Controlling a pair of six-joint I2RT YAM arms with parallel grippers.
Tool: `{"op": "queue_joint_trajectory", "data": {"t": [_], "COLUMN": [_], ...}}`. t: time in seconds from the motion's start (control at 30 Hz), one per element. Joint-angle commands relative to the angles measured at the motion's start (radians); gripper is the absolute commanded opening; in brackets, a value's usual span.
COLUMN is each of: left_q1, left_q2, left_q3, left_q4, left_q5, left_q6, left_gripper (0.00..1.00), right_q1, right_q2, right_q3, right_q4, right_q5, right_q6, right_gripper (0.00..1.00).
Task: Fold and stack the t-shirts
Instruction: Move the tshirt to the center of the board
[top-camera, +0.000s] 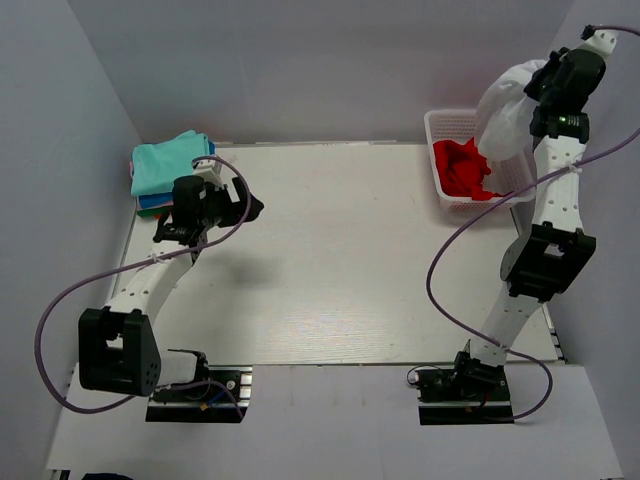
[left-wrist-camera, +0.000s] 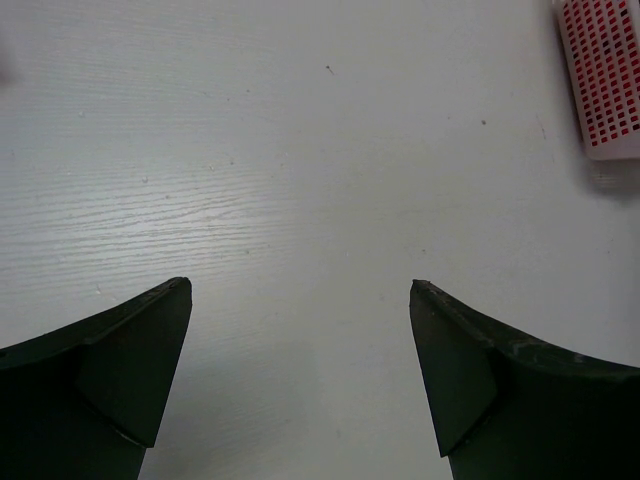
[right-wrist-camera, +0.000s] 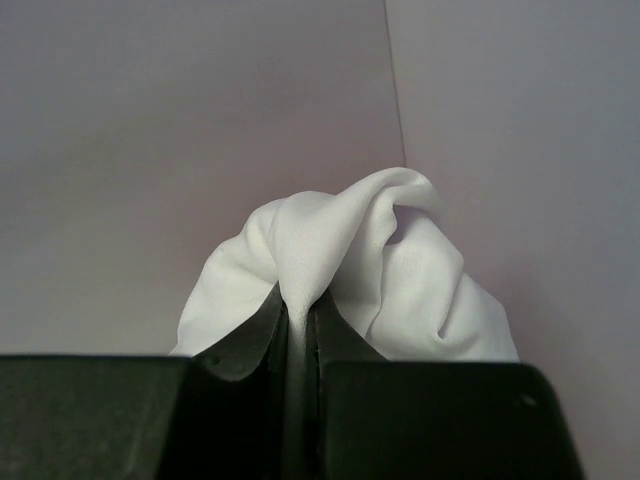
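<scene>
Nearest the overhead camera, the left arm base (top-camera: 198, 396) and the right arm base (top-camera: 466, 392) are bolted at the near edge of the white table (top-camera: 350, 270).

Left side: the left gripper (top-camera: 243, 207) hovers above the table, just beside a folded stack in the far left corner. Its jaws stand wide apart with nothing between them. In its wrist view, only bare tabletop shows between the two dark fingers (left-wrist-camera: 130, 370), with a corner of the white lattice basket (left-wrist-camera: 605, 75) at the upper right. The stack is topped by a teal t-shirt (top-camera: 165, 165), and the edge of a blue t-shirt (top-camera: 150, 203) shows beneath it.

Right side: the right arm reaches steeply upward, carrying the right gripper (top-camera: 545, 75) high over the far right corner. Its jaws are pinched together on a fold of the white t-shirt (top-camera: 505, 110). In the wrist view the cloth bunches up out of the narrow slit between the fingers, against the grey walls. From above, the white t-shirt hangs as a loose bundle below the gripper and overlaps the basket's far right portion; whether its lower end touches the basket cannot be told. The red t-shirt (top-camera: 465, 168) lies crumpled inside the basket, which stands at the far right of the table
</scene>
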Motion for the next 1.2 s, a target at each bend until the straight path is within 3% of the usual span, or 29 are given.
{"op": "queue_joint_trajectory", "data": {"t": [0.0,0.2,0.4,0.6,0.7,0.77,0.8,0.83,0.9,0.93,0.97,1.17], "left_q1": [-0.002,-0.002,-0.002,-0.002,-0.002,-0.002,0.008,0.008,0.008,0.008,0.008,-0.01], "left_q2": [-0.061,-0.091,-0.144,-0.229,-0.262,-0.285,-0.285,-0.285,-0.285,-0.285,-0.285,-0.22], "left_q3": [-0.029,-0.038,-0.038,-0.038,-0.049,-0.08,-0.08,-0.092,-0.092,-0.092,-0.092,-0.138], "left_q4": [0.014,0.014,-0.022,-0.105,-0.137,-0.138,-0.138,-0.138,-0.167,-0.167,-0.179,-0.202], "left_q5": [0.015,0.015,-0.007,-0.072,-0.11,-0.13,-0.13,-0.13,-0.141,-0.141,-0.141,-0.103], "left_q6": [0.006,0.006,-0.013,-0.072,-0.1,-0.109,-0.119,-0.119,-0.129,-0.139,-0.139,-0.172], "left_gripper": [1.0,1.0,1.0,1.0,1.0,1.0,1.0,1.0,1.0,1.0,1.0,1.0], "right_q1": [-0.003,0.0,0.12,0.385,0.468,0.502,0.509,0.511,0.509,0.506,0.509,0.508], "right_q2": [-0.064,-0.113,-0.231,-0.34,-0.311,-0.314,-0.329,-0.354,-0.392,-0.403,-0.441,-0.535], "right_q3": [0.069,0.126,0.05,-0.157,-0.174,-0.287,-0.329,-0.463,-0.55,-0.676,-0.712,-1.01], "right_q4": [0.118,0.116,-0.003,0.033,-0.017,-0.005,0.015,0.035,0.056,0.058,0.056,0.049], "right_q5": [-0.026,-0.148,-0.614,-0.642,-0.664,-0.671,-0.661,-0.643,-0.425,-0.343,-0.179,-0.106], "right_q6": [-0.042,-0.052,-0.111,-0.144,-0.147,-0.142,-0.144,-0.141,-0.128,-0.115,-0.113,-0.038], "right_gripper": [0.0,0.0,0.0,0.0,0.0,0.01,0.05,0.25,0.66,0.89,0.9,0.9]}}
